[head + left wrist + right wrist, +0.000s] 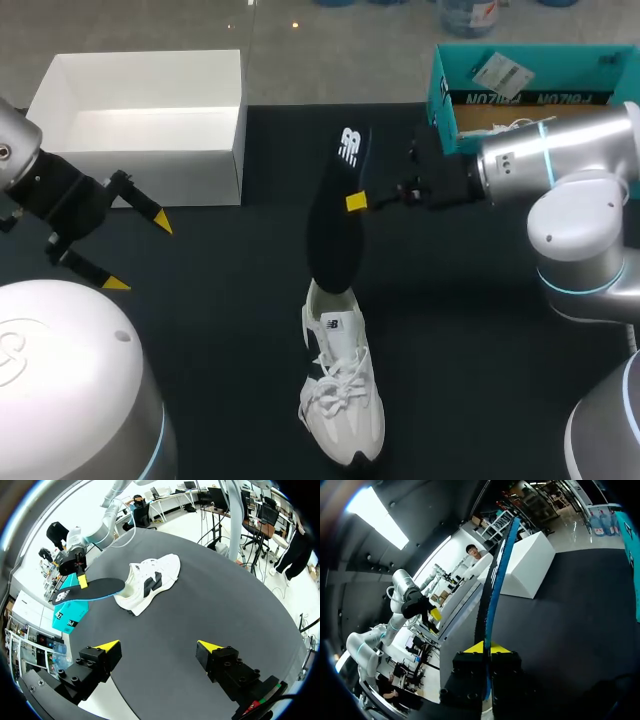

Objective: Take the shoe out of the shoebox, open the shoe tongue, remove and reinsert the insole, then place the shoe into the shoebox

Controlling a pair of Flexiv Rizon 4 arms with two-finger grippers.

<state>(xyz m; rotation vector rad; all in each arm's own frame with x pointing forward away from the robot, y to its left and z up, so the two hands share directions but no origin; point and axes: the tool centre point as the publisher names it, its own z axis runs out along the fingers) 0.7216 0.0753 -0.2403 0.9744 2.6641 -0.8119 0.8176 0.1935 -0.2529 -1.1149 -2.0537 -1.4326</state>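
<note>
A white sneaker [345, 400] lies on the black table, toe toward the front edge; the left wrist view shows this sneaker [150, 580] ahead of my left gripper. A dark insole [335, 220] hangs over the table with its lower end at the shoe's heel opening. My right gripper [357, 202] is shut on the insole's edge near the middle. In the right wrist view the insole [495, 585] runs edge-on between the right gripper's [485, 647] fingers. My left gripper [135, 250] stands open and holds nothing, left of the shoe, also empty in its own view [159, 646].
A white open shoebox [140, 120] stands at the back left, just behind my left gripper. A teal box [530, 90] sits at the back right behind my right arm. Bare black tabletop [220, 330] lies between the left gripper and the shoe.
</note>
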